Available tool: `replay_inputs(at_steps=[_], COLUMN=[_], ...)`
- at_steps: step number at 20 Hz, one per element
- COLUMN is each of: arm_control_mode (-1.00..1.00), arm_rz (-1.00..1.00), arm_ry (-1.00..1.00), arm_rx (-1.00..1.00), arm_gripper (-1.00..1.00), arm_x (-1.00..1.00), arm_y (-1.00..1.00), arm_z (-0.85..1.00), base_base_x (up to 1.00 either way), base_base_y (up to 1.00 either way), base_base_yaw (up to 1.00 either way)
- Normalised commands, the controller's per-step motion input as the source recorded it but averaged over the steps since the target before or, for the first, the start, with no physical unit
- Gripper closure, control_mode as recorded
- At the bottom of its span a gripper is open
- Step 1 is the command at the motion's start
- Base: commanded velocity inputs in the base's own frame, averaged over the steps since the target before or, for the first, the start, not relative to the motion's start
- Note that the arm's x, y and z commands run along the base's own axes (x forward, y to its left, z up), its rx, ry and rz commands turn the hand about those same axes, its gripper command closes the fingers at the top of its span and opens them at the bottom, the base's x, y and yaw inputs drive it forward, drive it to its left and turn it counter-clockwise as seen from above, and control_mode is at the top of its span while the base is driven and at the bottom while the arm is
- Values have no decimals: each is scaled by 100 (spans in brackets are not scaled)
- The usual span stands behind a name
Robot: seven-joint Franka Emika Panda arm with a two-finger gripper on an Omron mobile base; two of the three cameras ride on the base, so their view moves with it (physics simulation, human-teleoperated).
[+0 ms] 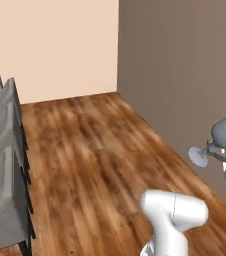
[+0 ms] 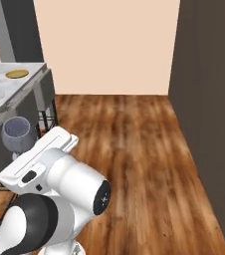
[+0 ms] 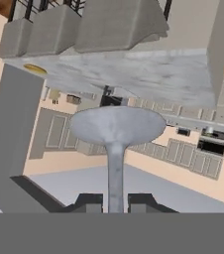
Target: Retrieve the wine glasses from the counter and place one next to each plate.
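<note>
The gripper [image 3: 115, 204] is closing on the thin stem of a wine glass [image 3: 116, 130] — in the hand view the two dark fingertips [image 3: 91, 202] are sitting tight on either side of the stem, with the round foot spreading out beyond them. In the left base view the glass [image 1: 224, 136] is hanging in the air beside the brown wall [image 1: 185, 75], tipped over on its side, its foot pointing toward the room and its smoky bowl lying against the white hand. In the right base view the bowl of the glass [image 2: 18, 133] is showing just above the arm's white link, right beside the edge of the marble table [image 2: 20, 92].

A yellow-rimmed plate [image 2: 17, 74] is lying on that table, toward its far end and well apart from the glass; the same plate [image 3: 35, 69] is showing in the hand view near the table's edge. Grey chairs [image 1: 5, 165] are standing in a row along the table, between it and the open wooden floor [image 1: 100, 160]. The glass is touching nothing but the gripper — it is clear of the table, the chairs and the floor.
</note>
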Motion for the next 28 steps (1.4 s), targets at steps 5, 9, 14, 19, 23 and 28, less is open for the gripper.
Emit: replay_inputs(at_steps=[5, 9, 14, 19, 23, 28], arm_control_mode=[100, 100, 100, 100, 100, 100], arm_rz=[0, 0, 0, 0, 0, 0], arm_ry=[0, 0, 0, 0, 0, 0], arm_rx=[0, 0, 0, 0, 0, 0], arm_gripper=[100, 100, 100, 100, 100, 100], arm_x=[0, 0, 0, 0, 0, 0], arm_y=[0, 0, 0, 0, 0, 0], arm_z=[0, 0, 0, 0, 0, 0], base_base_x=[100, 100, 100, 100, 92, 63], base_base_y=[-30, -48, -41, -13, -6, -2], base_base_yaw=[3, 8, 12, 41, 86, 97])
